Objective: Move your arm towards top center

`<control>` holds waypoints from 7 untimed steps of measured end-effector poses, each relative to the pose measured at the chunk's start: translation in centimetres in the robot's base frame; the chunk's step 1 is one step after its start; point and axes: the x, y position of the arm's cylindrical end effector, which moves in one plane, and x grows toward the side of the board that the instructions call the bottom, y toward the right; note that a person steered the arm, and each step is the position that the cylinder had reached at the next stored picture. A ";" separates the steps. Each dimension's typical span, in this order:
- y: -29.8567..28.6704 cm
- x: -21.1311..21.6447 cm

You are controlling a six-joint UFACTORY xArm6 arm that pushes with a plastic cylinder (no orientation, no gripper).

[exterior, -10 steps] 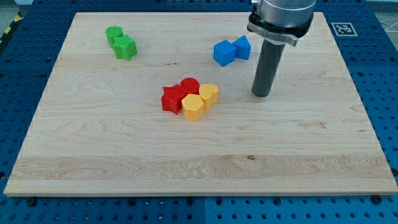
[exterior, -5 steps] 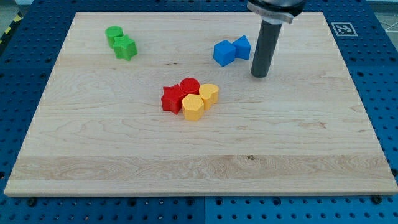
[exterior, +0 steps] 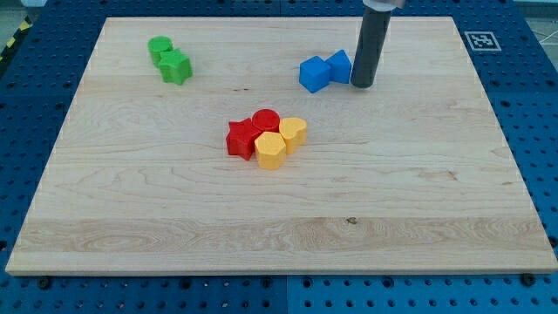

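My tip stands on the wooden board in the upper right part, just right of two blue blocks: a cube and a smaller blue block that it nearly touches. Near the middle sits a cluster: a red star-shaped block, a red cylinder, a yellow hexagonal block and a yellow heart-shaped block. At the upper left are a green cylinder and a green star-shaped block.
A fiducial marker lies off the board's top right corner. The board rests on a blue perforated table.
My tip has moved toward the view's top and slightly left, from right of the yellow blocks to right beside the blue blocks. No block has moved.
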 end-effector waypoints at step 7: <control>-3.9 -6.0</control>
